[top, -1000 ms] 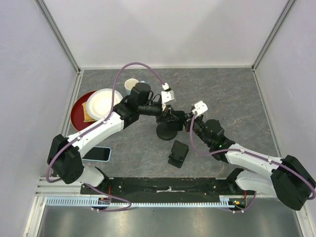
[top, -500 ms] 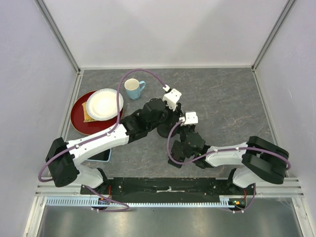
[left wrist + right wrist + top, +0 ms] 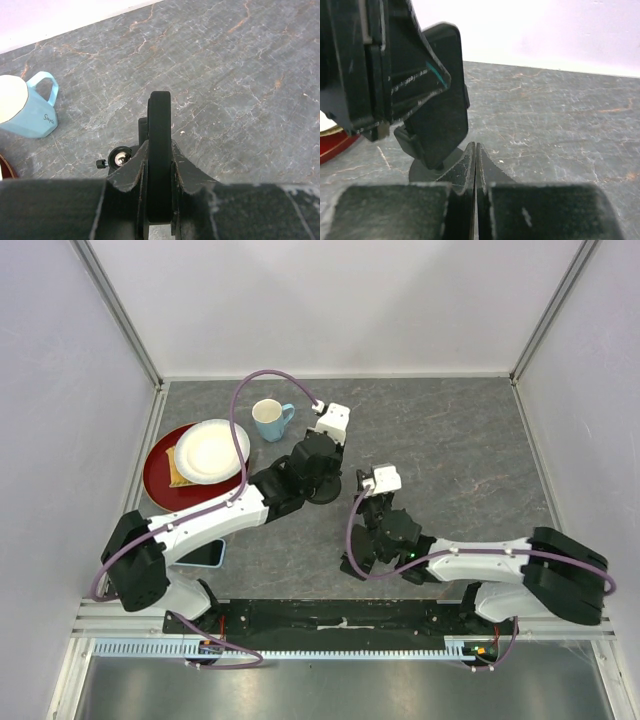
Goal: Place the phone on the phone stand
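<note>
Phone (image 3: 208,553): lies flat on the surface (image 3: 450,440), light-blue face up, well apart from the phone stand (image 3: 160,115), to its left and nearer the arm bases. Its long axis runs roughly left-right in the top view. One end is hidden under the left arm (image 3: 215,515), so which end is the top cannot be determined.

Phone stand: upright, with its flat black plate edge-on in the left wrist view. The round base is mostly covered in the top view. A small knob shows low on the stand's left side.

Left pincer (image 3: 160,150): clamped on the stand's plate, one finger against each face.

Right pincer (image 3: 475,152): fingers pressed together with nothing between them, tips just beside the stand's base.

A black object (image 3: 350,566) near the stand, on the base side, is partly covered by the right arm and cannot be identified.

Mug (image 3: 27,112): light blue, left of the stand on its far side. A red plate (image 3: 160,485) carrying a white plate (image 3: 212,450) lies farther left.
</note>
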Controlling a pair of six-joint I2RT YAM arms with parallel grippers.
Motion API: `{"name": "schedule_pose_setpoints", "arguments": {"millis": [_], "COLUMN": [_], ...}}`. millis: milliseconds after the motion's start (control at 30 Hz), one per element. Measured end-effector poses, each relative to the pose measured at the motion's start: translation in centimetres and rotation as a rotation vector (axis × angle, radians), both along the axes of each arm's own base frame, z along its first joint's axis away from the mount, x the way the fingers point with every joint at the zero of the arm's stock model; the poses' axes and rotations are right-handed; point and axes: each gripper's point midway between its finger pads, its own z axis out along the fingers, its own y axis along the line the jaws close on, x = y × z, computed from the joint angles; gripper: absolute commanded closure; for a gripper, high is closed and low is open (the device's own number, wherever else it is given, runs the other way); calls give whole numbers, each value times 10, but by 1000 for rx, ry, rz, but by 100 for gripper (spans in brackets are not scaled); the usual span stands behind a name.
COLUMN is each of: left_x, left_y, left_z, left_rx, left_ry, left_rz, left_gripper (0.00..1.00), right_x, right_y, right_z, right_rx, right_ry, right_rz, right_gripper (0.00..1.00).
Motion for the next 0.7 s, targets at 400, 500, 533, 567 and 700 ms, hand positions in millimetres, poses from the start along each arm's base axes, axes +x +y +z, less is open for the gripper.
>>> {"name": "schedule_pose_setpoints", "arguments": {"millis": [400,500,533,567,700], "left_x": [-46,-62,-66,-71,-87], "left_y": [-6,-5,-5,-4,7], "left_z": [2,2,2,2,5], "left_rx": [55,70,67,62,32], "left_ry": [32,66,77,92,144], "left_rz": [-307,-407,-434,-469,-581], "left_gripper": [98,98,98,98,98], "right_x": [28,21,17,12,-6], "right_y": [-56,-43,-36,-28,3], "right_z": [27,21,18,14,-11], "right_rx": [105,80,71,61,39], "right_ry": [68,93,102,113,193], "right_rz": [215,378,438,507,759], "right_gripper": [43,30,26,25,24]}}
